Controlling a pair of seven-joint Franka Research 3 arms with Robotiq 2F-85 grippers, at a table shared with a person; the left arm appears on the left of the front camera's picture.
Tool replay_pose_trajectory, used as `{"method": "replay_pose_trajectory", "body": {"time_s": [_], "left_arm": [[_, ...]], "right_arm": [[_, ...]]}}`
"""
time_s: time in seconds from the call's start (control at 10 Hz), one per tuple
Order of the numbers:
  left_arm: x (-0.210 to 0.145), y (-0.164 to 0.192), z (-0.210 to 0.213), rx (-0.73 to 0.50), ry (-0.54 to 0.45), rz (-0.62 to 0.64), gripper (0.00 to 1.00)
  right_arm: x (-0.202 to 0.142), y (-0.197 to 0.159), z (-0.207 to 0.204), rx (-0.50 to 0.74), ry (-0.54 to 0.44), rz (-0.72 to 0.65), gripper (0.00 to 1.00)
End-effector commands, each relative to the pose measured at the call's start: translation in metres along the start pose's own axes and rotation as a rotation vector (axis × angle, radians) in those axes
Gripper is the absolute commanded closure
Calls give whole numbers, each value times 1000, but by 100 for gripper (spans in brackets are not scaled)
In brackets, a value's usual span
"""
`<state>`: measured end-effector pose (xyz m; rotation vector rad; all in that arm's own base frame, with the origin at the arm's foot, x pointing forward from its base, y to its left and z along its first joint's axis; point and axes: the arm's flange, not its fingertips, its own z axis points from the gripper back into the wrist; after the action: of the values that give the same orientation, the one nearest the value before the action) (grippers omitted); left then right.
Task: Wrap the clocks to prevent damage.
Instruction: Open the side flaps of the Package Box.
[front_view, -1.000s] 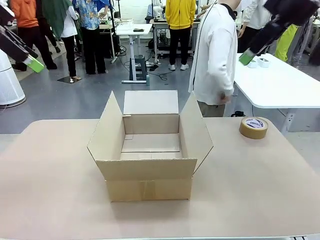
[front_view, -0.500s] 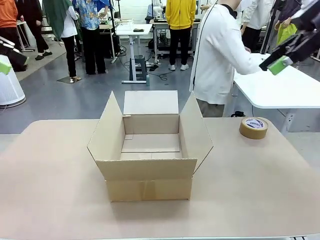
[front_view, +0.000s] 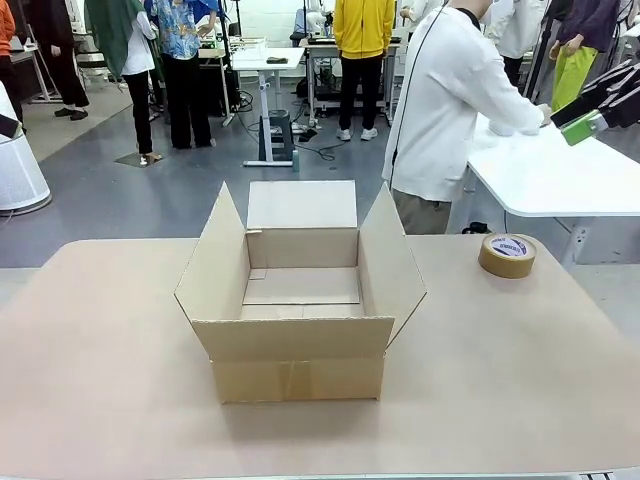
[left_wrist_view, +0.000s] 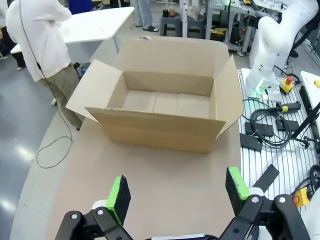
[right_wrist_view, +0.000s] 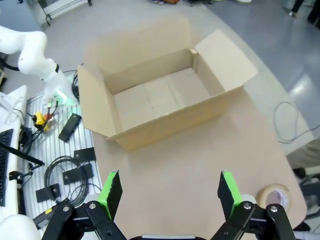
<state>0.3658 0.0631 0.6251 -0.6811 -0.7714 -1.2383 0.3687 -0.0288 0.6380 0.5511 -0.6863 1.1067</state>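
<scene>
Now the left hand (left_wrist_view: 175, 192) and right hand (right_wrist_view: 170, 192) are held spread wide, both empty, above the desk (left_wrist_view: 150, 170) and open box (left_wrist_view: 165, 131).

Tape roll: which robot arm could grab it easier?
Right, probably. The tape roll lies at the right edge of the table, the right arm's side, and the open right tool hangs above that side.

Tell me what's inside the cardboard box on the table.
Nothing: the cardboard box stands open, with just its bare bottom flaps inside. The front view's near wall hides a strip of floor, but the wrist views look down on that part, bare too.
</scene>
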Motion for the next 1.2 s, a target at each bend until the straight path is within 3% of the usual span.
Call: {"method": "replay_pose_trajectory", "body": {"time_s": [0.0,0.1,0.6,0.7,0.8,0.9,1.0,1.1], "left_arm": [[6,-6,-4,31,-41,-41,0],[0,0,0,0,0,0,0],[0,0,-1,5,0,16,0],[-8,-1,5,5,46,-96,0],[-7,-3,5,22,65,-104,59],[-6,-5,4,19,69,-105,59],[-6,-7,2,19,75,-103,100],[-6,-7,2,15,79,-101,65]], "right_arm": [[-1,12,-10,-41,-13,10,0],[0,0,0,0,0,0,0],[0,0,0,0,0,0,0],[-1,2,-3,-13,5,-2,0],[0,5,-5,-36,17,45,56],[0,6,-8,-44,25,44,58],[0,6,-10,-51,41,46,100],[1,6,-11,-51,53,46,100]]}}
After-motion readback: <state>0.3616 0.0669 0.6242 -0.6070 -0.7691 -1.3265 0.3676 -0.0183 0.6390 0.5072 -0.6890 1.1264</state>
